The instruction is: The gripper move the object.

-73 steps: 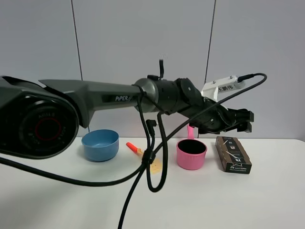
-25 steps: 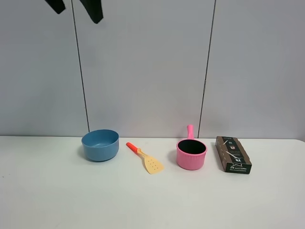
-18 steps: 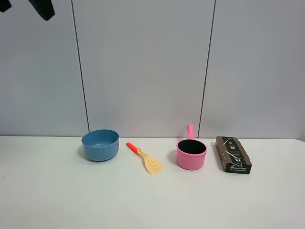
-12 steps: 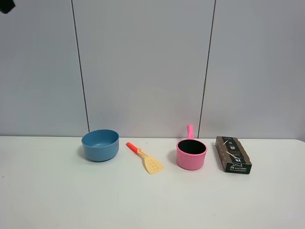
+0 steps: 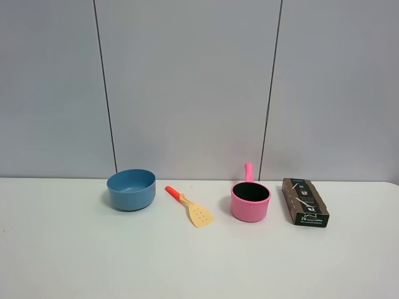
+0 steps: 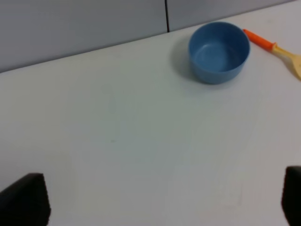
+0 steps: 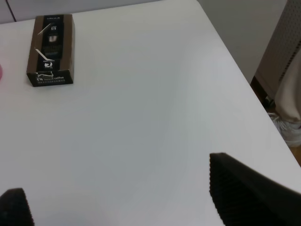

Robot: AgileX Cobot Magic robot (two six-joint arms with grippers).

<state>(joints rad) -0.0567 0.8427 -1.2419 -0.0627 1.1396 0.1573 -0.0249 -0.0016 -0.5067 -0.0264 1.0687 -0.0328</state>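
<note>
The object, a long dark brown box [image 5: 305,201] with a black printed top, lies flat on the white table [image 5: 199,261] at the right, beside the pink pot [image 5: 250,200]. No arm shows in the exterior high view. In the right wrist view the box [image 7: 51,50] lies far ahead of my right gripper [image 7: 127,202], whose black fingers [image 7: 244,193] stand wide apart with nothing between them. My left gripper [image 6: 159,202] is open too, above bare table, well short of the blue bowl [image 6: 218,52].
A blue bowl [image 5: 131,189] stands at the left. A yellow spatula [image 5: 190,207] with an orange handle lies between it and the pot. The table's right edge [image 7: 244,75] drops to the floor well beyond the box.
The left arm, stretched out over the box earlier, has drawn back up and to the left and left the exterior high view. The objects on the table have not moved.
</note>
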